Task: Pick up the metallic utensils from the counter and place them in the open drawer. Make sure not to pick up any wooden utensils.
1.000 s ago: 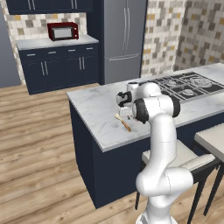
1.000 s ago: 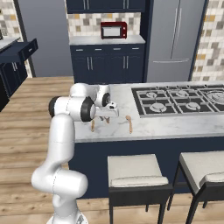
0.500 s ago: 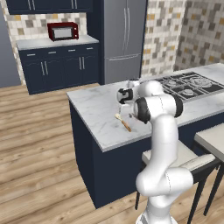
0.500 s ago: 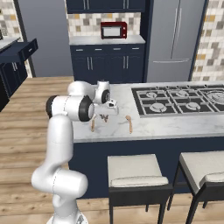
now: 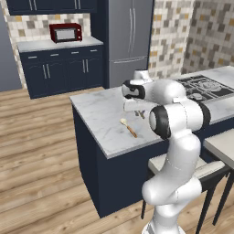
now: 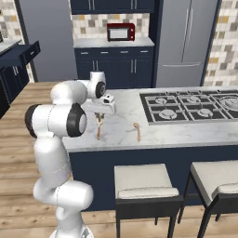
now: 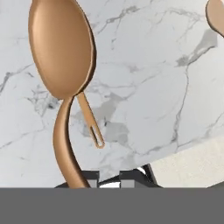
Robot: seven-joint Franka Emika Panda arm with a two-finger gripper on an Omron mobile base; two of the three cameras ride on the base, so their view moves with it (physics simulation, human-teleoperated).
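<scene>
Gripper (image 7: 109, 177) nearly shut at counter (image 6: 121, 104) front edge; held item unclear. Wooden spoon (image 7: 63, 70) beside fingertips: confirm metal before lifting.

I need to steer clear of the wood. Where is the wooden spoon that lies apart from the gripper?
The wooden spoon lies on the counter near its front edge, between the gripper and the gas hob.

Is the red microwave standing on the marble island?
No, the red microwave stands on the far worktop by the wall.
</scene>
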